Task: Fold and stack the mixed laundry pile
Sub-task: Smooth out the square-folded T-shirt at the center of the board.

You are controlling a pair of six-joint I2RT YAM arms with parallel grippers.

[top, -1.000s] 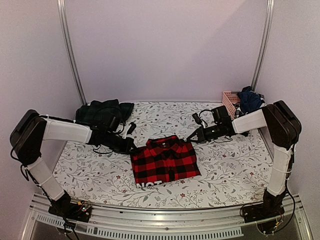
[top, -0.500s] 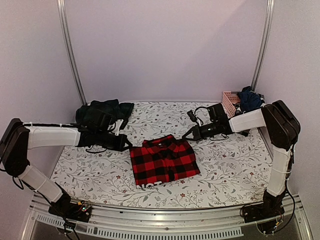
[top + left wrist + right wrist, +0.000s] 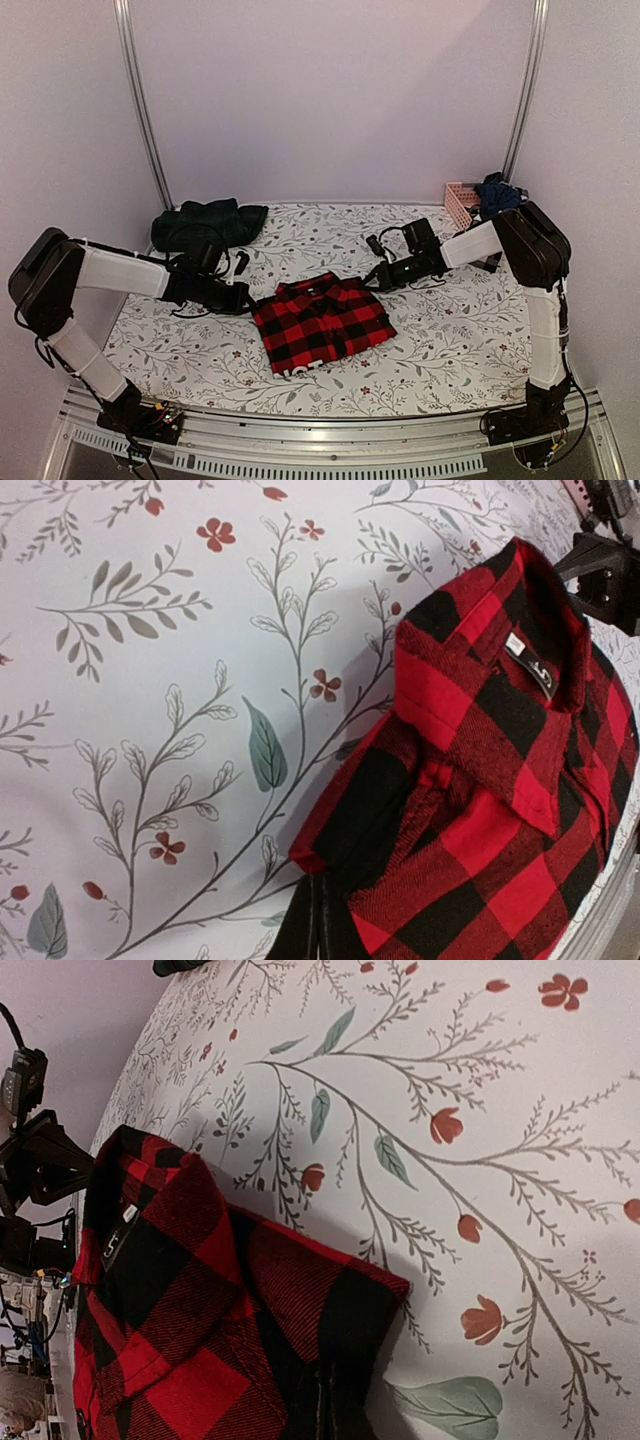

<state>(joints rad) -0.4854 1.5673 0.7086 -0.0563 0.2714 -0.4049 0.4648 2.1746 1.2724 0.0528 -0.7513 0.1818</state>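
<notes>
A folded red-and-black checked flannel shirt (image 3: 320, 322) lies in the middle of the leaf-patterned cloth, collar toward the back. My left gripper (image 3: 250, 298) is shut on the shirt's left shoulder corner (image 3: 330, 865). My right gripper (image 3: 372, 280) is shut on its right shoulder corner (image 3: 360, 1310). Both hold it low over the cloth. A folded dark green tartan piece (image 3: 205, 222) lies at the back left. Dark navy clothes (image 3: 497, 196) sit in the pink basket (image 3: 459, 202) at the back right.
The white leaf-patterned table cloth (image 3: 450, 330) covers the table. Metal frame posts (image 3: 140, 100) stand at the back corners. The table's front rail (image 3: 330, 455) runs along the near edge.
Both grippers have shifted left with the shirt, which now lies a little further left and slightly turned. The right arm has reached further in.
</notes>
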